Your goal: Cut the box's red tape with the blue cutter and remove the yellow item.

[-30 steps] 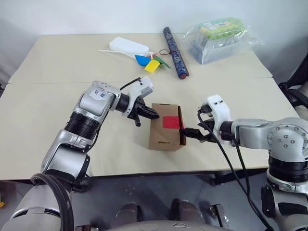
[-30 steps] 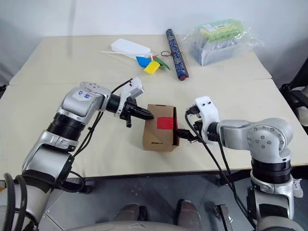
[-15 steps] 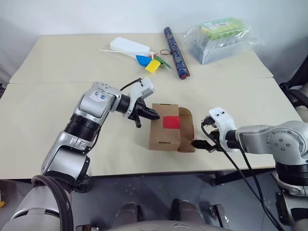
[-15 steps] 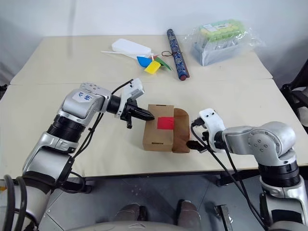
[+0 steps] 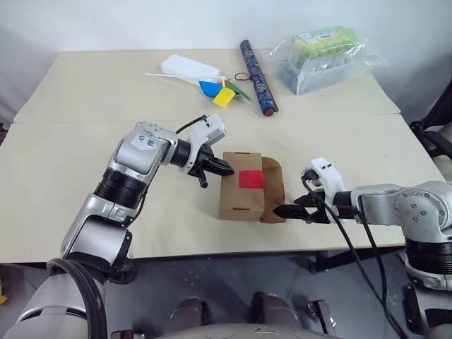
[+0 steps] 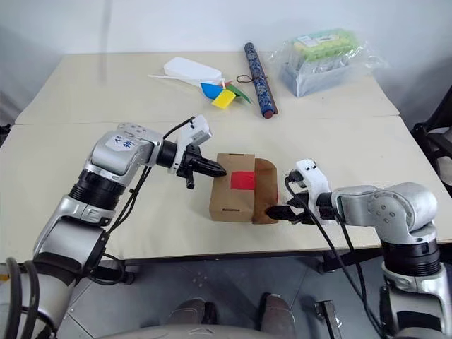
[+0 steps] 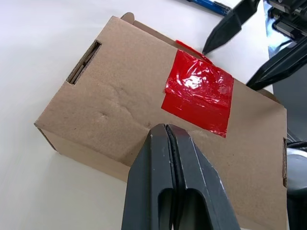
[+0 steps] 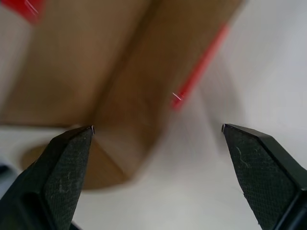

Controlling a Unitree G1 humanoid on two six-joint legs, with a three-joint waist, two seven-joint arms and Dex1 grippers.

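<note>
The box [image 5: 240,191] lies flat mid-table, with the red tape [image 5: 251,179] on its top face. A side flap [image 5: 274,191] is folded out to the right, with a red strip along its edge. My left gripper [image 5: 224,168] is shut and empty, its tip at the box's upper-left edge [image 7: 120,120]. Just right of the flap, my right gripper [image 5: 282,210] is open and low over the table, with the flap's end ahead between its fingers [image 8: 62,167]. A slim blue piece [image 7: 208,5], seemingly the blue cutter, lies past the box. The yellow item is at the back of the table.
At the back of the table lie a dark patterned tube [image 5: 258,67], a clear bag of green-topped packs [image 5: 325,56], a white flat object [image 5: 188,67] and coloured paper pieces [image 5: 222,92]. The table's front edge [image 5: 233,251] runs close below the right gripper.
The box's right flap has swung out to the right. My right gripper has drawn back from the box toward the front edge and turned. The left gripper has stayed put.
</note>
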